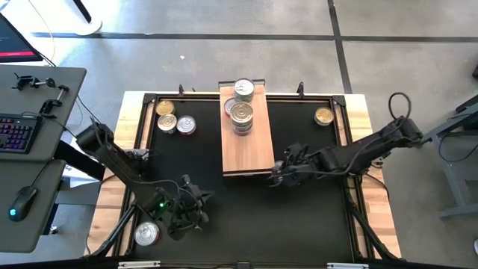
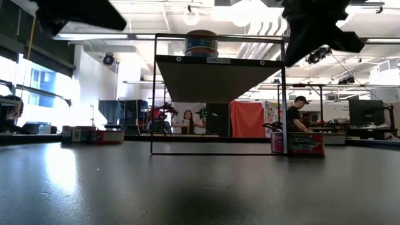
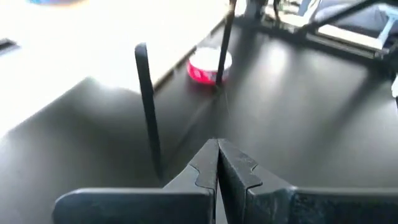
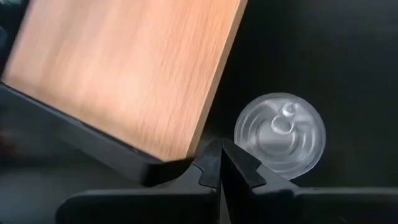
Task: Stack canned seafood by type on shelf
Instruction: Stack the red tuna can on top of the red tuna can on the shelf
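The work surface is a black mat (image 1: 299,217) laid over a pale wooden table (image 1: 373,224), whose bare edges show at the left and right of the high view. A grey desk (image 1: 37,149) occupies the left edge of that frame; it carries a keyboard (image 1: 16,133) with coloured backlighting at centre left and a dark mouse (image 1: 25,200) at lower left. A concrete floor (image 1: 224,60) with dark seam lines fills the upper part. In the low view, a red panel (image 2: 249,119) stands at centre background, and a person in a dark cap (image 2: 294,114) stands right of centre.
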